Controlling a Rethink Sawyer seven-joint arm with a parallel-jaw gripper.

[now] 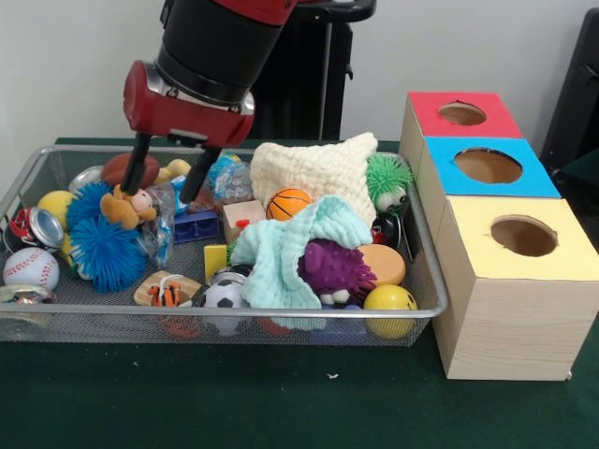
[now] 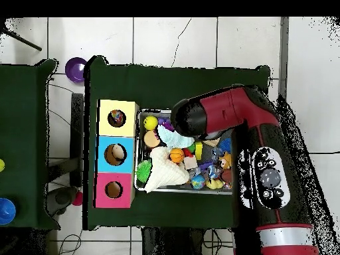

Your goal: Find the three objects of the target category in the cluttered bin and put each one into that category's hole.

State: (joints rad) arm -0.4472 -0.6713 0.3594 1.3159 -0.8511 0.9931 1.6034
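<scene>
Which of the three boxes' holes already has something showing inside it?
The yellow box: the overhead view shows a small multicoloured thing down its hole. The blue box and the red box show only bare wood inside theirs.

**Green table: bin and three boxes**

The green table (image 1: 281, 402) fills the lower frame. The wire bin (image 1: 426, 309) sits on it at centre left. Just right of it stands a row of wooden boxes (image 1: 510, 323) with red, blue and yellow tops.

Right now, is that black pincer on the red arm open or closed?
Open. In the front view the pincer has its two black fingers spread apart, hanging over the silver wire mesh bin, with nothing clamped between them.
</scene>
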